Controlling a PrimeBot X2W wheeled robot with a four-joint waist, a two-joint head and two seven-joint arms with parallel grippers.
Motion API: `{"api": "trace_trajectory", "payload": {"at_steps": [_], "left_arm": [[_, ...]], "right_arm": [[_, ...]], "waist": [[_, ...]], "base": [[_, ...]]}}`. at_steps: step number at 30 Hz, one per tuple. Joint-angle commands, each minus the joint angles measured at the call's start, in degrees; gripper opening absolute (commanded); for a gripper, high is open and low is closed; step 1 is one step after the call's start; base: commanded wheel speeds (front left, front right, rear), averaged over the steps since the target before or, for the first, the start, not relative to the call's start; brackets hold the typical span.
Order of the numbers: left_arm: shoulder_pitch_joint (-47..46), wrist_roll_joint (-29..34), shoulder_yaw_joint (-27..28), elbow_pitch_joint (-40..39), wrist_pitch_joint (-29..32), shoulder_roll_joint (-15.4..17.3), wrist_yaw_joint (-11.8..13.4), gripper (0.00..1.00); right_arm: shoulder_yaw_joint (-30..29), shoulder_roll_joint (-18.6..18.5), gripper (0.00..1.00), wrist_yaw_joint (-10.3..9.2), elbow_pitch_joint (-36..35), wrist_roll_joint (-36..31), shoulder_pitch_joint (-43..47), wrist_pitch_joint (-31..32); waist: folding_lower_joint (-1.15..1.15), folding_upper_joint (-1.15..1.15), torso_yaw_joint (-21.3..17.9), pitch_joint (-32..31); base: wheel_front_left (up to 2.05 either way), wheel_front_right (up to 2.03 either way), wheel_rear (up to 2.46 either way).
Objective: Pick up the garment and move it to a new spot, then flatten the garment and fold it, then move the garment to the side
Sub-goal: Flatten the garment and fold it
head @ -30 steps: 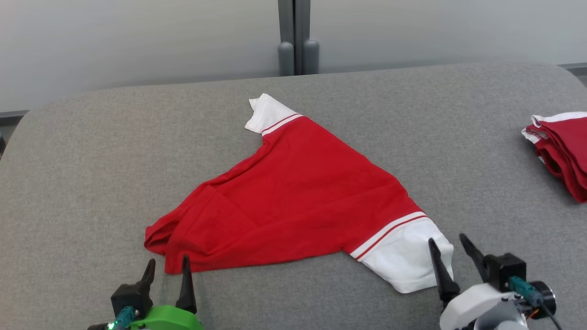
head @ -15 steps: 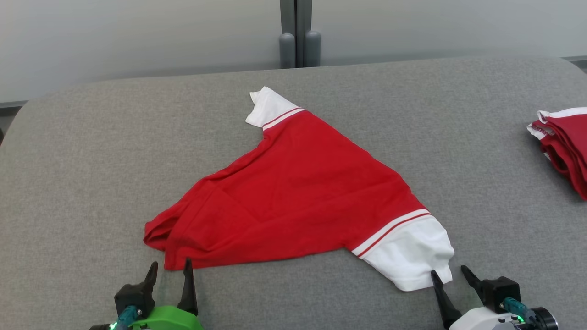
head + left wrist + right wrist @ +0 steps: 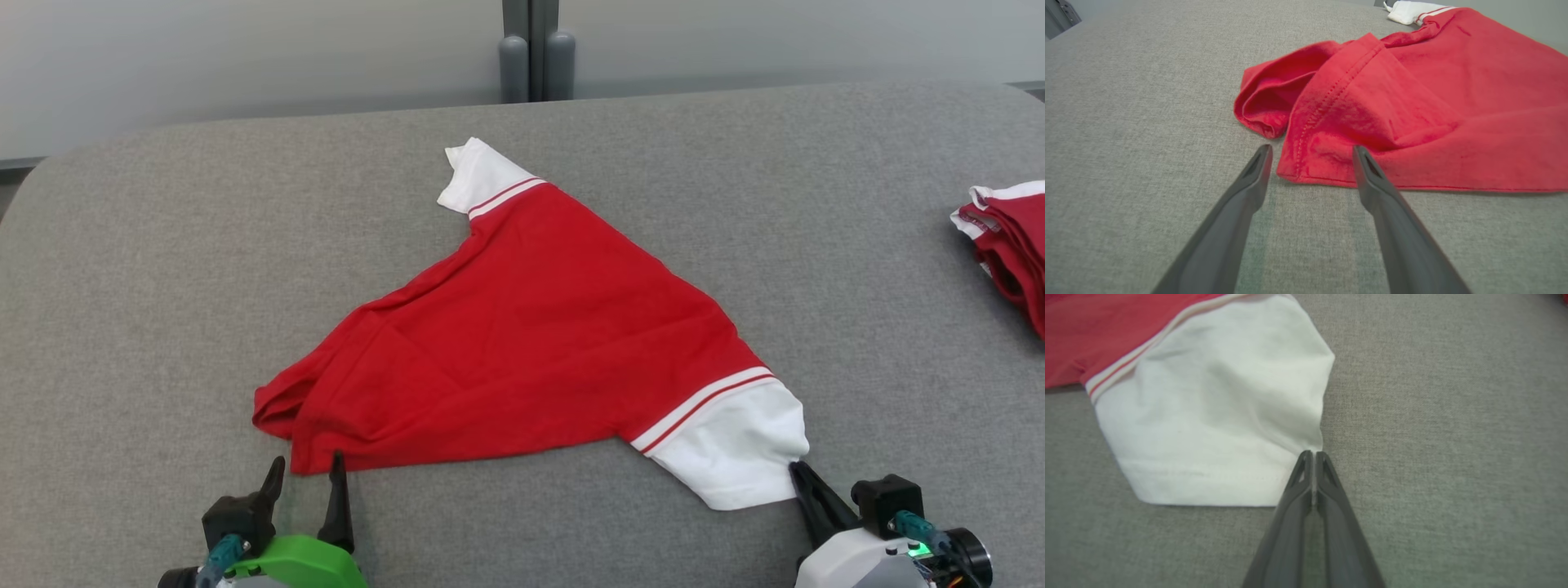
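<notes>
- Grey padded surface (image 3: 147,245): the red garment (image 3: 531,343) is sprawled mid-frame, unfolded.
- Folded red stack (image 3: 1008,245) at the right edge (not our job).
- Right gripper (image 3: 798,467), lower right, just snapped closed on the white sleeve (image 3: 735,441) corner. A lift looks next.
- Left gripper (image 3: 305,460) gapes wide at the garment's lower-left corner.
- No readable logos or text.

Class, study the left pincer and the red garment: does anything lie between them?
Nothing visible does. The open left pincer points at the garment's near hem corner across bare grey surface.
</notes>
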Motion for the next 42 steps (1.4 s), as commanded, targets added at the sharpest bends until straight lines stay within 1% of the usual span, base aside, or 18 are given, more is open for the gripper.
{"api": "trace_trajectory", "payload": {"at_steps": [1,5,9,15,16,17,18,19,24,28,31,36,39,42], "left_arm": [[-0.9,-0.8,0.2,0.2,0.0,0.3,-0.4,1.00],[-1.5,-1.2,0.4,0.6,0.0,0.3,-0.4,1.00],[-2.0,-1.8,0.8,2.0,0.0,0.3,0.1,1.00],[-3.3,-3.2,1.1,4.8,0.0,0.3,-0.2,1.00],[-3.4,-3.5,1.1,5.2,0.0,0.3,-0.1,0.98],[-3.5,-3.6,1.1,5.6,0.0,0.3,-0.1,0.57],[-3.8,-3.6,1.1,5.8,0.0,0.3,-0.1,0.23],[-4.0,-3.5,0.9,6.1,0.0,0.3,-0.3,0.00],[-4.1,-4.3,-0.4,6.5,0.0,0.2,-1.8,0.00],[-3.3,-4.5,-0.7,3.5,0.0,0.3,-2.5,0.00],[-2.2,-3.9,-0.5,-1.0,0.0,0.3,-3.0,0.00],[-1.9,-2.4,0.5,-10.9,0.0,0.3,-3.5,0.00],[-3.8,-1.5,0.7,-16.5,0.0,0.3,-3.8,0.00],[-6.9,-1.2,-0.2,-21.3,0.0,0.8,-3.9,0.00]], "right_arm": [[-0.4,-0.6,0.00,-0.11,0.8,0.4,0.5,0.4],[-1.4,-1.7,0.00,-0.12,-0.9,0.3,0.7,0.3],[-2.4,-1.9,0.00,-0.11,-3.1,-0.1,0.7,0.2],[-3.2,-1.8,0.00,-0.11,-5.3,-0.2,0.4,0.2],[-3.3,-1.7,0.00,-0.10,-5.5,-0.3,0.2,0.2],[-3.5,-1.5,0.00,-0.10,-5.8,-0.5,0.2,0.2],[-3.6,-1.4,0.00,-0.10,-5.9,-0.5,0.2,0.2],[-3.8,-1.5,0.00,-0.10,-6.2,-0.5,0.1,0.2],[-3.8,-1.5,0.00,-0.10,-8.2,0.6,-0.3,0.2],[-3.2,-1.6,0.00,-0.10,-11.7,2.3,-0.4,0.2],[-2.8,-1.9,0.00,-0.10,-15.2,3.9,-0.7,0.2],[-3.2,-2.7,0.00,-0.09,-22.6,7.0,-2.1,0.2],[-3.0,-3.4,0.00,-0.09,-26.4,9.7,-3.9,0.2],[-2.6,-4.4,0.00,-0.09,-29.7,14.2,-6.9,0.2]], "waist": [[0.00,0.00,-0.1,0.1],[0.00,0.00,-0.4,0.4],[0.00,0.00,-0.9,0.8],[0.00,0.00,-1.3,1.9],[0.00,0.00,-1.3,2.0],[0.00,0.00,-1.4,2.2],[0.00,0.00,-1.4,2.3],[0.00,0.00,-1.3,2.4],[0.00,0.00,-1.0,2.3],[0.00,0.00,-0.5,1.3],[0.00,0.00,0.0,0.1],[0.00,0.00,0.4,-2.0],[0.00,0.00,0.2,-2.8],[0.00,0.00,-0.2,-3.4]], "base": [[0.00,0.00,0.00],[0.00,0.00,0.00],[0.00,0.00,0.00],[0.00,0.00,0.00],[0.00,0.00,0.00],[0.00,0.00,0.00],[0.00,0.00,0.00],[0.00,0.00,0.00],[0.00,0.00,0.00],[0.00,0.00,0.00],[0.00,0.00,0.00],[0.00,0.00,0.00],[0.00,0.00,0.00],[0.00,0.00,0.00]]}}
